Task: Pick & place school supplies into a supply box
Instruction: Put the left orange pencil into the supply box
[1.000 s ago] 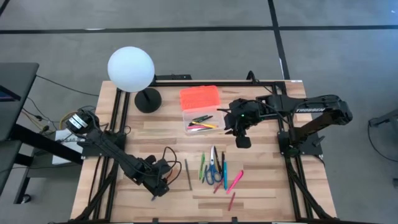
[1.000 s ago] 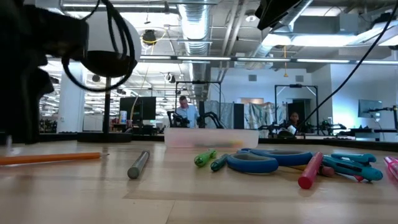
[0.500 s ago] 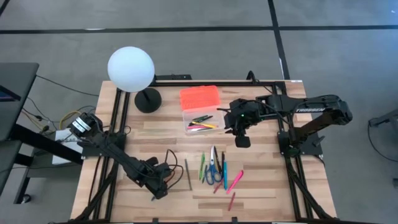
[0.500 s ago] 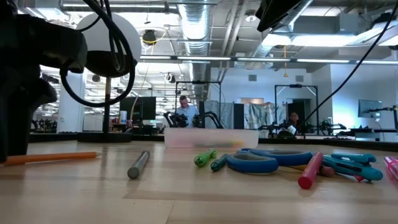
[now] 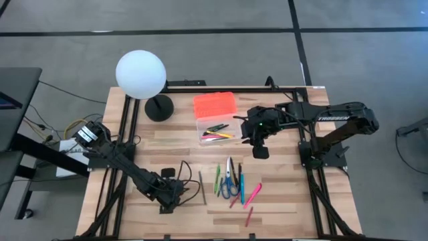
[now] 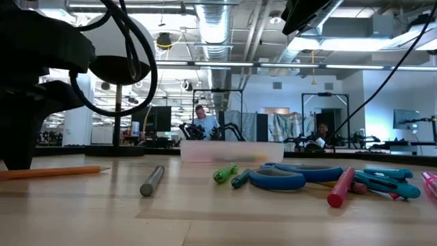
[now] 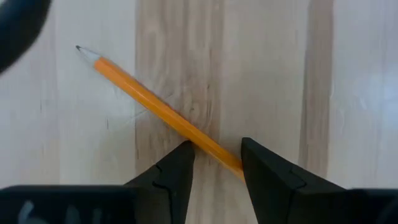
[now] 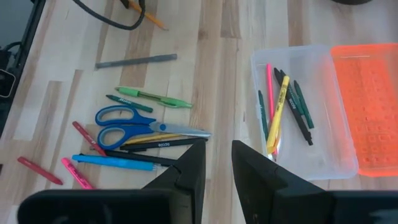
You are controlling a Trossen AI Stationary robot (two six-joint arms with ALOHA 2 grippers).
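An orange pencil (image 7: 155,106) lies flat on the wooden table at the near left, also seen in the low view (image 6: 54,172). My left gripper (image 7: 214,149) points down over it, open, one finger on each side of the pencil's blunt half. The clear supply box (image 5: 217,130) holds several pens beside its orange lid (image 5: 215,104). Blue-handled scissors (image 5: 229,181) and loose pens and pencils lie on the table in front of the box. My right gripper (image 5: 261,150) hangs above the table to the right of the box, narrowly open and holding nothing. My left gripper comes from above, its fingers lying slantwise across the orange pencil's shaft (image 7: 211,146). The pencil runs up to the inner edge of one finger (image 7: 252,168). Whether the fingers touch it, I cannot tell. The pencil lies on the table.
A white globe lamp (image 5: 140,73) on a black base (image 5: 159,107) stands at the far left. A grey pencil (image 5: 202,186) lies just right of my left gripper, and a black cable loop (image 5: 182,167) hangs off that arm. Bare wood lies along the near edge.
My left gripper has rolled about the line it points along and sunk slightly toward the orange pencil.
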